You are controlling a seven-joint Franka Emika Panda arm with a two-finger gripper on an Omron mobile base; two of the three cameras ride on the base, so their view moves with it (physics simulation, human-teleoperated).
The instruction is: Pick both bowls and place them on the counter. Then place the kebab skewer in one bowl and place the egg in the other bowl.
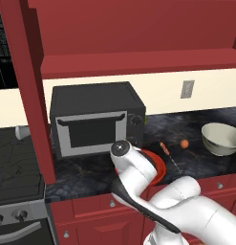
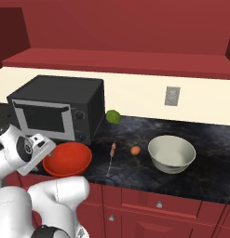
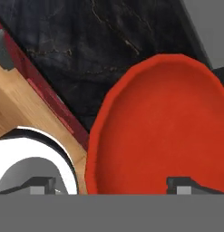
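Observation:
The glossy red bowl [image 2: 70,158] [image 1: 156,167] [image 3: 163,127] rests on the black marbled counter [image 2: 209,172] near its front edge, in front of the microwave. My gripper [image 3: 113,185] [image 2: 45,155] is at the bowl's left rim, open, with its fingertips wide apart on either side of the rim. The cream-grey bowl [image 2: 172,153] [image 1: 220,139] stands upright on the counter to the right. Between the two bowls lie the kebab skewer [image 2: 111,155] [image 1: 168,154] and the small orange egg [image 2: 135,150] [image 1: 185,143].
A black microwave [image 2: 56,111] [image 1: 95,119] stands at the back, just behind the red bowl. A green lime [image 2: 113,116] sits beside it by the wall. A stove [image 1: 14,158] lies to the left past a red cabinet panel [image 1: 38,119].

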